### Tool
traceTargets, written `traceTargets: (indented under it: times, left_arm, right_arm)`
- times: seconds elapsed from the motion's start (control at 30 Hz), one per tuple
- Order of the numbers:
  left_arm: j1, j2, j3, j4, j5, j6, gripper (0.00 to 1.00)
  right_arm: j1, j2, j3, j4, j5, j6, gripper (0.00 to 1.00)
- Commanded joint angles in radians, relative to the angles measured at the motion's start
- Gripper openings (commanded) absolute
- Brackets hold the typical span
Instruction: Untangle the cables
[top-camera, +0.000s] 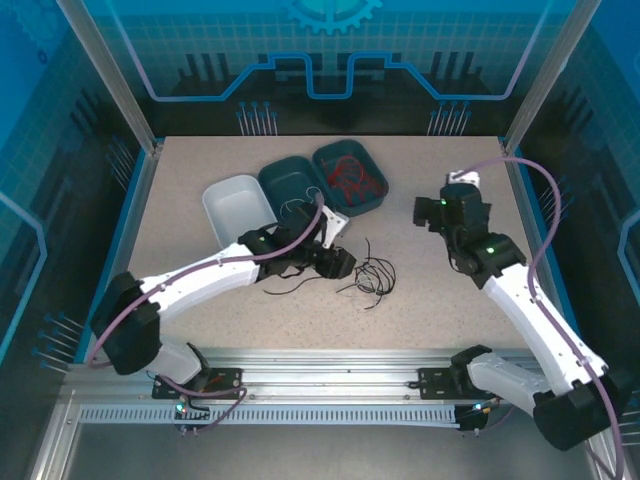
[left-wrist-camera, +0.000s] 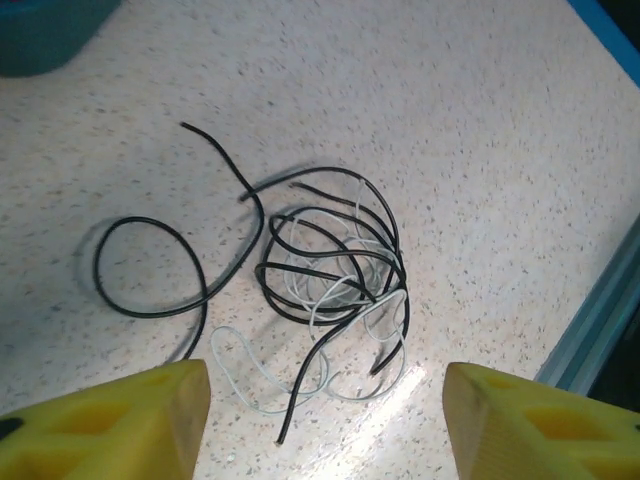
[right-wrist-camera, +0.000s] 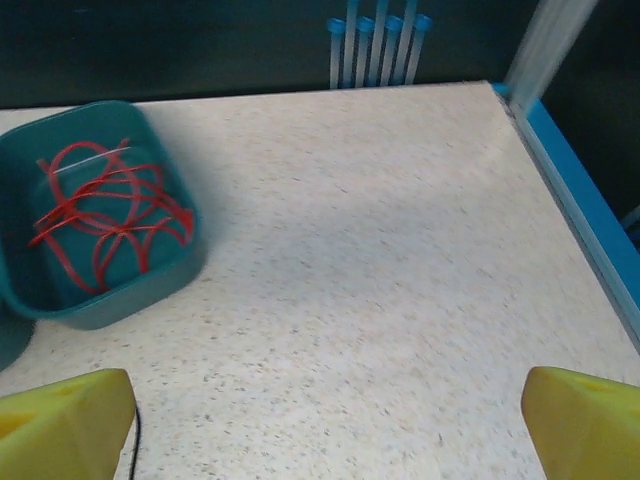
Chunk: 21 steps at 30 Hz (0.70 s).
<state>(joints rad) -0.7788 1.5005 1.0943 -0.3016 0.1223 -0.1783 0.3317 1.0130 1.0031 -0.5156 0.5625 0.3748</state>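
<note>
Top view, left to right: a white bin (top-camera: 240, 205), a teal bin (top-camera: 280, 180) touching it, then a second teal bin (top-camera: 352, 145) with the red cables (top-camera: 350, 178) heaped loose inside. Below the bins, on the speckled table (top-camera: 440, 300) at frame centre, lies the tangle of black and whitish-grey cables (top-camera: 372, 275), well apart from the bins. Left wrist view: at frame left a single black wire (left-wrist-camera: 150, 265) curls in an open loop and runs in beside the knot. At centre the black strands coil in overlapping rings with the pale ones threaded through. A black free end (left-wrist-camera: 283, 438) pokes toward the bottom edge. The left gripper (left-wrist-camera: 325, 385) hangs over the near side of the knot, its yellow fingers apart and clamped on nothing. Right wrist view: the right gripper (right-wrist-camera: 328, 400) has its fingers spread wide over bare table, with the red cables at frame left. My judgement is that these wires are very light, limp yet springy enough to keep their curl, and smooth-skinned, so a loose pinch will slip. The best hold is a free end or the outlying loop, not the crossed middle, where one pull would drag the whole bundle along.
</note>
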Motion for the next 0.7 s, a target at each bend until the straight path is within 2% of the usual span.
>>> traceTargets:
  times: [0.0, 0.07, 0.23, 0.43, 0.67]
  left_arm:
    - [-0.010, 0.071, 0.062, -0.009, 0.072, 0.127, 0.56]
    - [-0.011, 0.125, 0.086, -0.018, 0.094, 0.152, 0.49]
    - [-0.036, 0.245, 0.173, -0.050, 0.148, 0.190, 0.45]
    - [-0.077, 0.343, 0.259, -0.111, 0.110, 0.240, 0.33]
    - [-0.109, 0.400, 0.313, -0.150, 0.066, 0.275, 0.32]
  right_arm:
    - [-0.086, -0.061, -0.056, -0.061, -0.071, 0.122, 1.00]
    - [-0.127, -0.095, -0.103, -0.059, -0.117, 0.148, 1.00]
    - [-0.164, -0.126, -0.179, -0.115, -0.129, 0.185, 1.00]
    - [-0.171, -0.140, -0.234, -0.148, -0.129, 0.232, 1.00]
    - [-0.177, -0.176, -0.265, -0.174, -0.107, 0.253, 1.00]
